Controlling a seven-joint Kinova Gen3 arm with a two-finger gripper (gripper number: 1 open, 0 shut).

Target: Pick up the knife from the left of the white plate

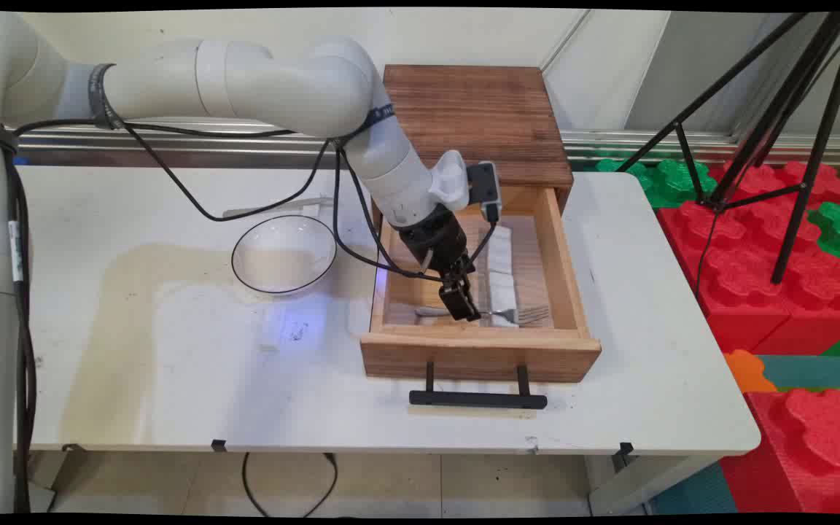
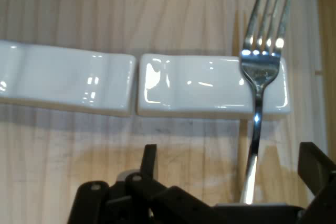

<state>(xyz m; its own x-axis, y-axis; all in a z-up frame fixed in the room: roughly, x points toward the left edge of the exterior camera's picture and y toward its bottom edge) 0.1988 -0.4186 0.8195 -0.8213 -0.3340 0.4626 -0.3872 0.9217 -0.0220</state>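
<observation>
A: Starting at the left of the main view, what stands on the white table (image 1: 135, 379)?

B: A white bowl (image 1: 284, 254) with a dark rim, at about nine o'clock from the open wooden drawer (image 1: 480, 350). The two stand near each other but apart.

A: And further right?

B: The drawer is pulled out of a dark wooden cabinet (image 1: 478, 120), which sits at its twelve o'clock. A black handle (image 1: 477, 398) sticks out at the drawer's six o'clock.

A: Where is the gripper (image 1: 461, 302)?

B: It reaches down inside the drawer, over the handle of a metal fork (image 1: 518, 315) lying along the front wall. In the hand view the fork (image 2: 261, 87) runs up from between the fingers (image 2: 315, 169), tines at twelve o'clock, its neck lying across a white ceramic rest (image 2: 210, 85). A second white rest (image 2: 63, 82) lies just beside the first, at its nine o'clock.

A: Does the pincer hold the fork?

B: The fingers stand well apart, either side of the handle, and grip nothing.
</observation>
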